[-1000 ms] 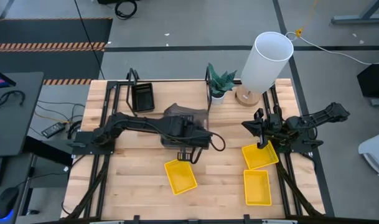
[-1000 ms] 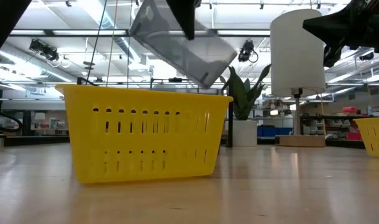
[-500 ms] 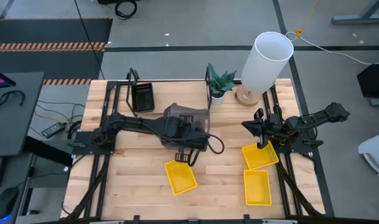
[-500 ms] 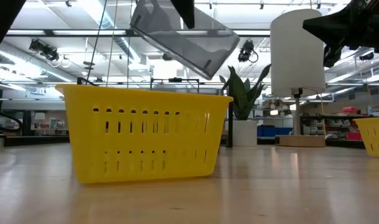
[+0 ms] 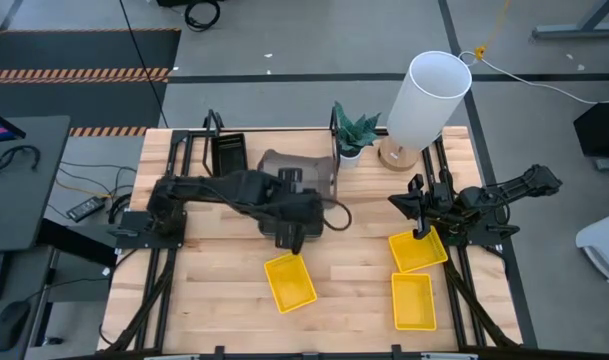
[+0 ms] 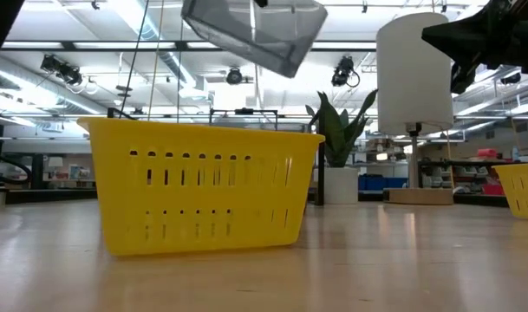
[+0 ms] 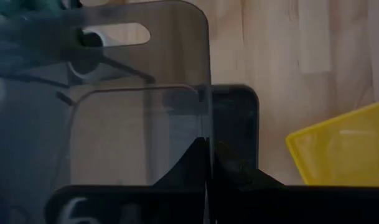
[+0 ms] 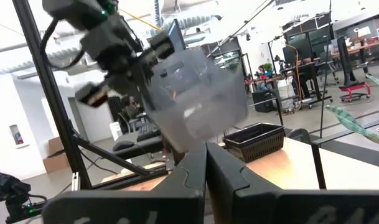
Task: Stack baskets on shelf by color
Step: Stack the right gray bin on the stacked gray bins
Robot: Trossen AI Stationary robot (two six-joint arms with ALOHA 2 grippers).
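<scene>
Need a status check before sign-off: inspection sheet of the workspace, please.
Surface: light wooden tabletop, black frame rails along its sides.
Job's things: translucent grey plastic basket held in the air; black perforated basket on the tabletop; three yellow plastic baskets on the tabletop.
Clutter: small potted plant; white cylindrical lamp.
Grippers: left gripper shut on the grey basket's wall; right gripper shut, empty, above a yellow basket.
Cables: black cable looping off the left arm.
Surroundings: desk left; floor cables.
</scene>
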